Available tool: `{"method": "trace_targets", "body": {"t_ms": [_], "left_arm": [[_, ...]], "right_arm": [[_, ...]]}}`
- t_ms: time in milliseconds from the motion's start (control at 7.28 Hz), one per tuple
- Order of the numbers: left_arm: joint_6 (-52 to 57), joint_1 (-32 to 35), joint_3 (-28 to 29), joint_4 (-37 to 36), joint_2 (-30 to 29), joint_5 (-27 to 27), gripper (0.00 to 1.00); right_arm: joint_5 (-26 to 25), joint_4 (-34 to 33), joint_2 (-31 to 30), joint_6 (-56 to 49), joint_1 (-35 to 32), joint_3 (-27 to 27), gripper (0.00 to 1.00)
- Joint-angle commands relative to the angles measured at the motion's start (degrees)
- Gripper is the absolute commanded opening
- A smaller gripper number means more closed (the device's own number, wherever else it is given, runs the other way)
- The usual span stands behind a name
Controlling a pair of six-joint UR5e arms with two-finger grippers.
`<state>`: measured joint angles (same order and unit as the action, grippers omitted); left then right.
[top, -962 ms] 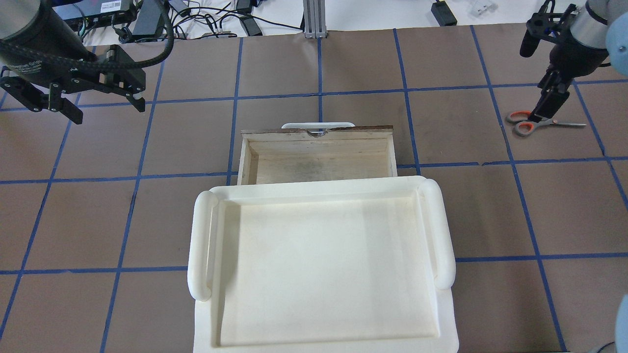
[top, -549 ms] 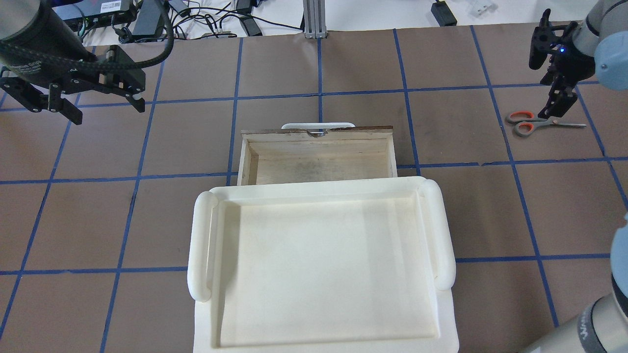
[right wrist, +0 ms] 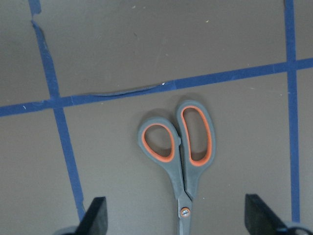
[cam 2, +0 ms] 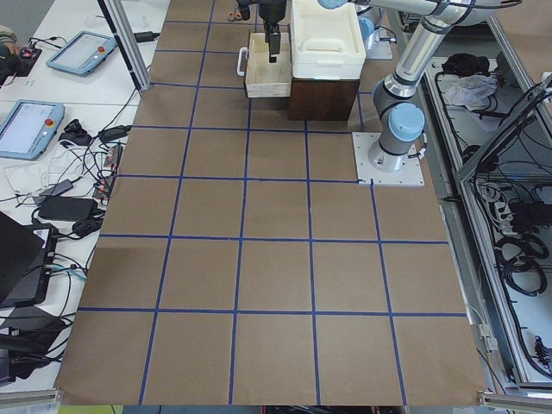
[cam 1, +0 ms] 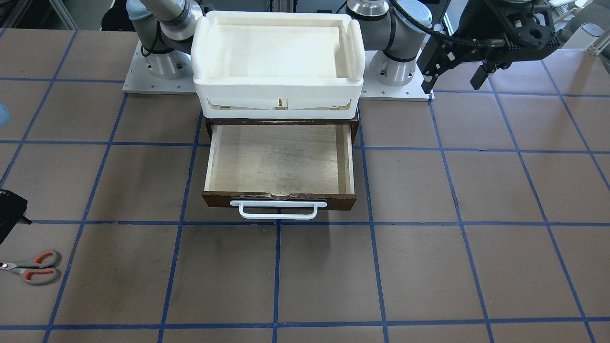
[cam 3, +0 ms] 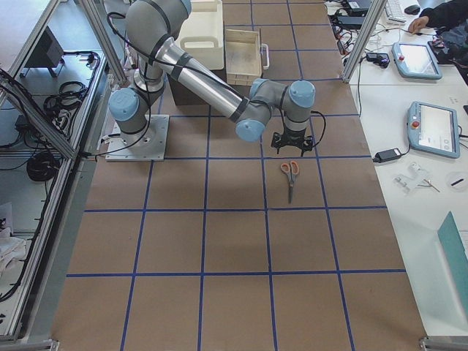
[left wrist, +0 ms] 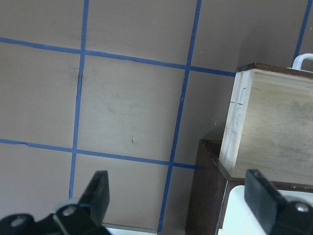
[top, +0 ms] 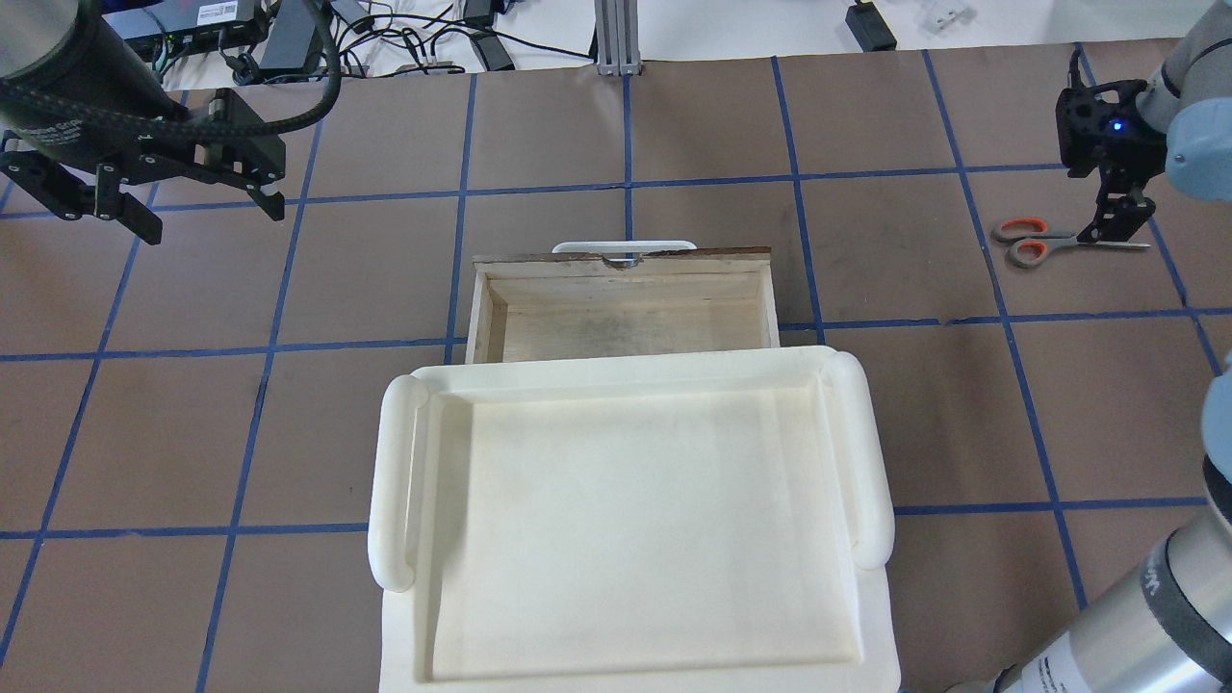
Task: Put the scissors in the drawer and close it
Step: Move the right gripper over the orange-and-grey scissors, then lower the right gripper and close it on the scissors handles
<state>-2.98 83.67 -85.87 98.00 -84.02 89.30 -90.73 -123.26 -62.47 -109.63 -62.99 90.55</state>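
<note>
Plainly, nothing is yet accomplished: the scissors point(top: 1035, 241) are seen flat on the table point(top: 674, 125) at far right, beneath the wide-spread right gripper point(right wrist: 177, 215); the drawer point(top: 626, 258) is seen pulled out, empty; the left gripper point(top: 207, 212) is held wide.

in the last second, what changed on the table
The right gripper slid along the scissors, from over the handles toward the blades, to the overhead view's right, and its wrist turned. It is open and has gripped nothing. The scissors lie where they were, the left gripper hangs open in the same spot, and the drawer is open as before.
</note>
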Motion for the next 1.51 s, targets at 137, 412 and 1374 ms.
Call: {"method": "trace_targets", "body": {"t_ms": [137,412,1374], "left_arm": [[0.0,0.0,0.0,0.09,0.0,0.0,1.0],[0.0,0.0,0.0,0.09,0.0,0.0,1.0],[-0.27,0.0,0.0,0.0,0.0,-0.09,1.0]], "right_arm": [[-0.06,-6.97,4.01,-4.7,1.81,-0.11,0.98],[0.12,-10.59,6.65,-6.12,2.52,-0.2,0.94],[1.52,-6.32,10.88,-5.77,2.52,-4.06,0.88]]}}
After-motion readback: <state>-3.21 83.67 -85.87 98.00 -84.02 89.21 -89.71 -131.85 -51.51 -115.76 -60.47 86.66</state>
